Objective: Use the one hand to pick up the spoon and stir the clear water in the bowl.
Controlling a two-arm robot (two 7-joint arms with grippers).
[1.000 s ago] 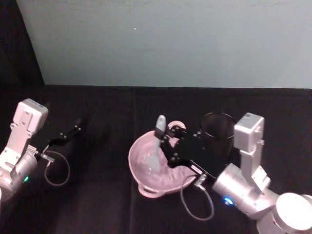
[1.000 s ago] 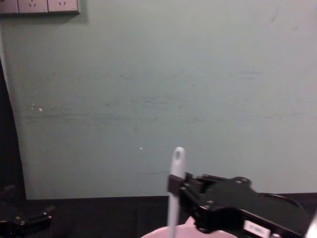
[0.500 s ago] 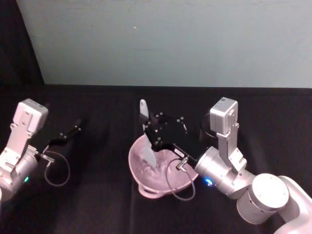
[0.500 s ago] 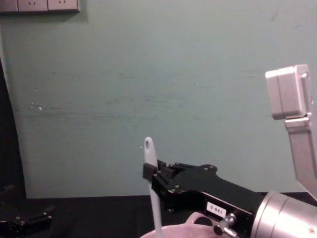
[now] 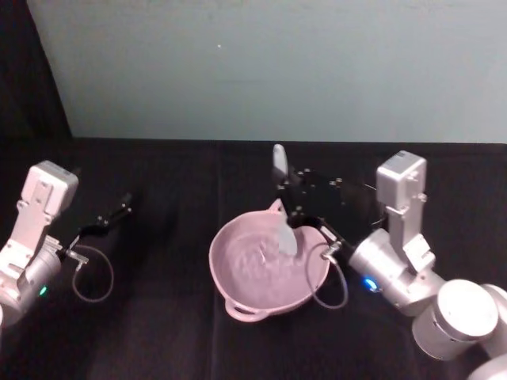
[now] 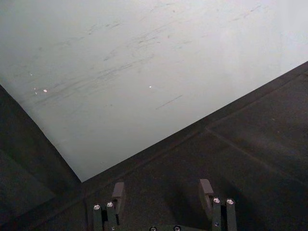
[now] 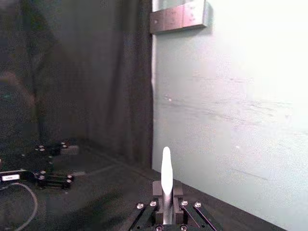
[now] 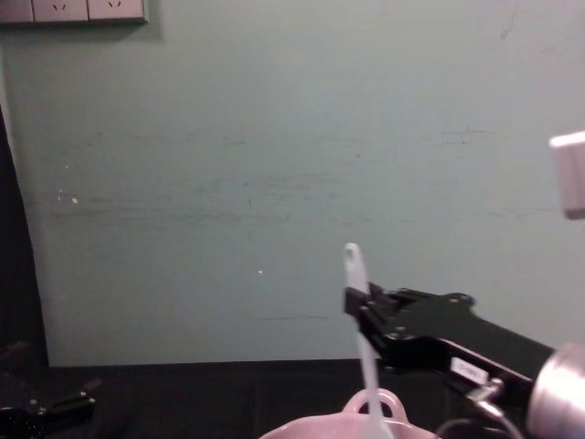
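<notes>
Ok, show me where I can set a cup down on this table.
Bare table lies between the parked left gripper and the bowl, and along the wall behind them. It is crowded right of the bowl: the right gripper, jaws shut on the spoon, and its arm.

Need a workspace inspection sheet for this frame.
Surface: black table, no spills seen.
Job's things: pink bowl holds rippled water; spoon near upright, scoop in the water.
Clutter: dark cup behind the right gripper, mostly hidden.
Grippers: right gripper shut on the spoon, over the bowl's far side; left gripper open, parked at left.
Cables: left cable looped at its wrist; right cable looped near the bowl's rim.
Surroundings: pale wall, sockets, dark curtain.
</notes>
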